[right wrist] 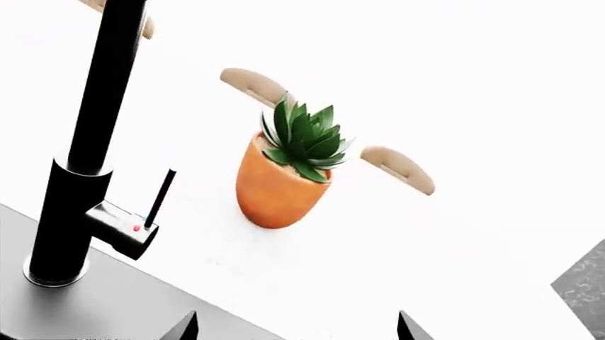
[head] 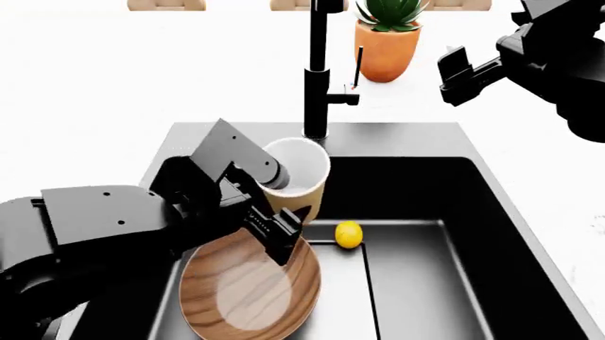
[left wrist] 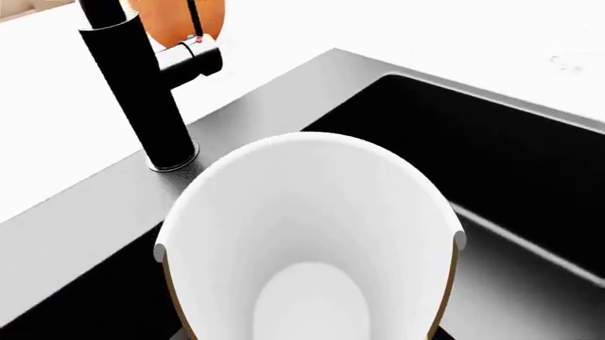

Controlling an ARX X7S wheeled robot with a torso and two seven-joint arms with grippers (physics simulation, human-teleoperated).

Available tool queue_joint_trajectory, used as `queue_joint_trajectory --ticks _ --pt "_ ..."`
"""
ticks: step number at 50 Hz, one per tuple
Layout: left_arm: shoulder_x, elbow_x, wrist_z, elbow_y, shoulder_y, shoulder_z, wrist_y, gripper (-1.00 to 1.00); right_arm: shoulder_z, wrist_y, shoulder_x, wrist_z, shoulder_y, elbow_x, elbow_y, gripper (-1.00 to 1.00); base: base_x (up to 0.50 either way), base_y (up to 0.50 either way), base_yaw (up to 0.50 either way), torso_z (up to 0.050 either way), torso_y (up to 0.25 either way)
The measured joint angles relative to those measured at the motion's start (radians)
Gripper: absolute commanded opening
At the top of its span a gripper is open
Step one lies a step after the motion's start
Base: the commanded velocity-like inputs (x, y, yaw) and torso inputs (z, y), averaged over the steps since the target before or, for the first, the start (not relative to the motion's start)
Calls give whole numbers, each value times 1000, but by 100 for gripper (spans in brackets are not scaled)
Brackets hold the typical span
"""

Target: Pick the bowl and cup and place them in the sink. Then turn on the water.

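the step in hand looks like the second placement: the left gripper (head: 274,230) holds the tapered tan paper-like cup with its white inside (head: 295,172) over the large rectangular matte-black sink with a grey rim (head: 492,212), its jaws closed on the cup's wall, so the cup hangs above the basin's rear left part, just in front of the tall slim matte-black faucet (head: 317,78). the wide shallow brown wooden bowl (head: 248,290) already lies inside the sink, in front of the cup and under the left arm, so that half of the job seems done. a small yellow ball-like thing (head: 349,234) rests on the basin floor just right of the bowl.

the next move, as i judge it, calls for lowering the cup clear of the bowl and letting it go, then working the faucet's small side lever (right wrist: 159,197), which is not yet touched. the right gripper (head: 463,71) hovers near the lever, to the right of the faucet and level with the orange terracotta pot holding a green spiky plant (right wrist: 283,180); the tips at the edge of its wrist view stand well apart, open and empty.

the white countertop (head: 95,85) around the sink is smooth and bright. beyond the faucet, pale tan rounded shapes (right wrist: 397,168) sit at the far edge; i cannot tell what they are.
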Motion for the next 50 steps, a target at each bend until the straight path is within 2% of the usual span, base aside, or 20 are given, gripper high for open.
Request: queue_joint_trajectory --ticks 26,44,50 --pt "269 247 289 -386 -154 310 175 -100 -8 9 2 -6 17 -10 22 100 0 0 0 0 0" --pt "433 352 427 -681 -151 453 329 -100 -11 -4 14 -15 8 -16 32 100 0 0 0 0 0" --pt "471 335 447 -781 -153 512 401 -100 -12 -8 16 -19 5 -17 37 100 0 0 0 0 0"
